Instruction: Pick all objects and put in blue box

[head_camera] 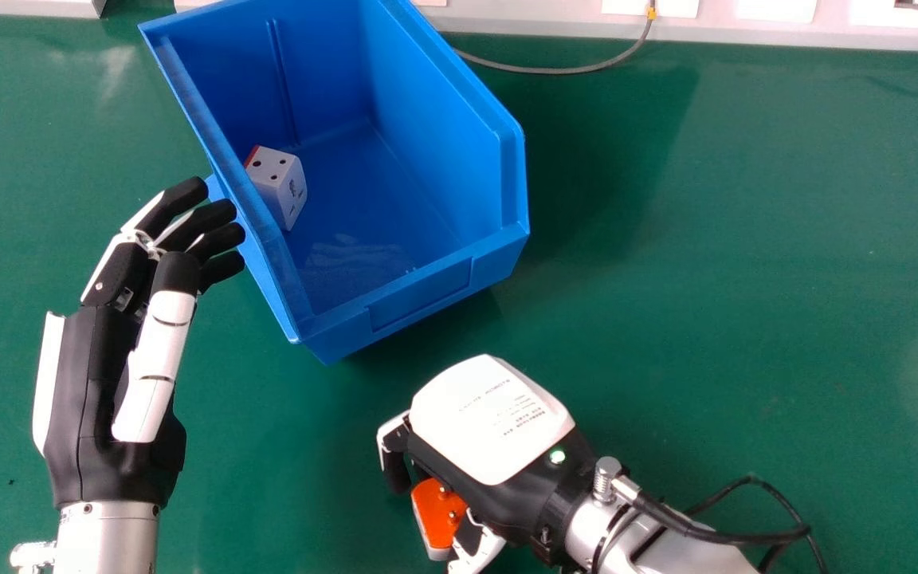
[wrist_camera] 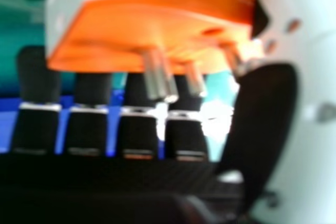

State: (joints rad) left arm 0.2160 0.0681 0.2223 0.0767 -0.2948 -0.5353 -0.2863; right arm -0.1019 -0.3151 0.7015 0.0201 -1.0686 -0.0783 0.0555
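Observation:
In the head view my right hand (head_camera: 491,422) is at the lower middle, palm down, its fingers and thumb curled round an orange and white plug adapter (head_camera: 437,510). The right hand view has the adapter (wrist_camera: 157,30) with its metal pins between the fingers and thumb of my right hand (wrist_camera: 262,124). The blue box (head_camera: 419,299) stands at the upper middle of the head view. Inside it, against the left wall, rests a white adapter (head_camera: 280,187) with a red edge. My left hand (head_camera: 92,383), open and empty, is beside the box's left wall.
A green table surface (head_camera: 730,303) surrounds the box. A grey cable (head_camera: 578,70) loops behind it, near a pale ledge (head_camera: 746,36) along the back. Black cables (head_camera: 778,534) run along my right forearm.

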